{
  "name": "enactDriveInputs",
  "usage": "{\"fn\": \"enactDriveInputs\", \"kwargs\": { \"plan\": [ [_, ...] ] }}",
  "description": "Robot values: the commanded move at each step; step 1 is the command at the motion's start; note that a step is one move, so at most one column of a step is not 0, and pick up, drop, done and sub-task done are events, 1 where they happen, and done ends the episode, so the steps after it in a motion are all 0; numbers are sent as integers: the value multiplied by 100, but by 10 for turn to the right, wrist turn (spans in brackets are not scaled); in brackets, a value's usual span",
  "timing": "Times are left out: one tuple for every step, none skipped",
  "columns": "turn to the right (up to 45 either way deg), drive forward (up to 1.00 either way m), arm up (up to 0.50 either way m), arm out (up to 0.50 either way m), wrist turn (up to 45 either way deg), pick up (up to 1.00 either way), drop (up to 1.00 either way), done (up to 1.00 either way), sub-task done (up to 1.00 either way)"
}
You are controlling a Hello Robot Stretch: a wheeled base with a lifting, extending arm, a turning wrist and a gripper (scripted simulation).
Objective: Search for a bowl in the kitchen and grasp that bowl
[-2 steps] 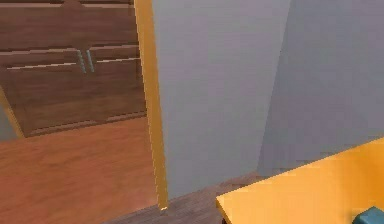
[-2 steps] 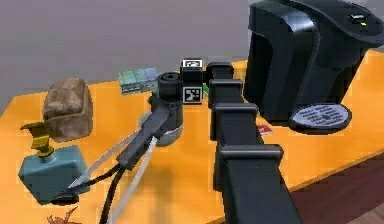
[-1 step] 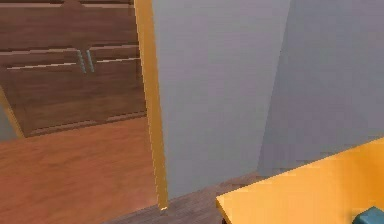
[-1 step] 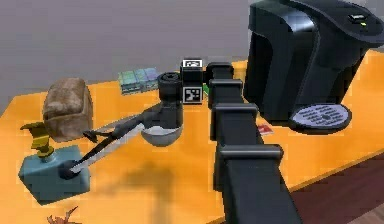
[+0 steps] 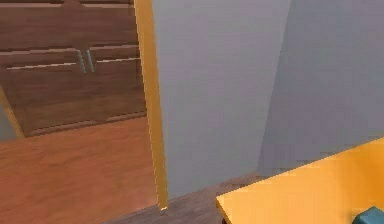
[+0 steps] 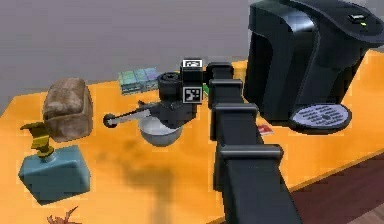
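Grey bowl [image 6: 160, 133] sits mid-frame on the orange table [image 6: 130, 190] in the arm side view, right at the gripper [image 6: 113, 121]; can't tell jaw state or whether anything is held. Markings: black patterns on two white squares [image 6: 191, 92] at the arm [image 6: 235, 140] end, plus a green packet [image 6: 135, 78] upper left, print likely too small to read. Teal bottle [image 6: 55, 172] sits near the table edge lower left, coffee machine [image 6: 300, 60] crowds upper right; forward view has open wood floor [image 5: 80, 165] lower left.

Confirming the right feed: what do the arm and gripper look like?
The arm is a dark, square-sectioned bar of stepped telescoping segments. At its end sit two small white squares with black marks, beside the gripper: dark body, two thin fingers.
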Motion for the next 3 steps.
{"fn": "enactDriveInputs", "kwargs": {
  "plan": [
    [0, 0, 0, 0, 210, 0, 0, 0, 0],
    [0, 0, -12, 0, 0, 0, 0, 0, 0],
    [0, 0, 0, 0, 0, 100, 0, 0, 0]
  ]
}}
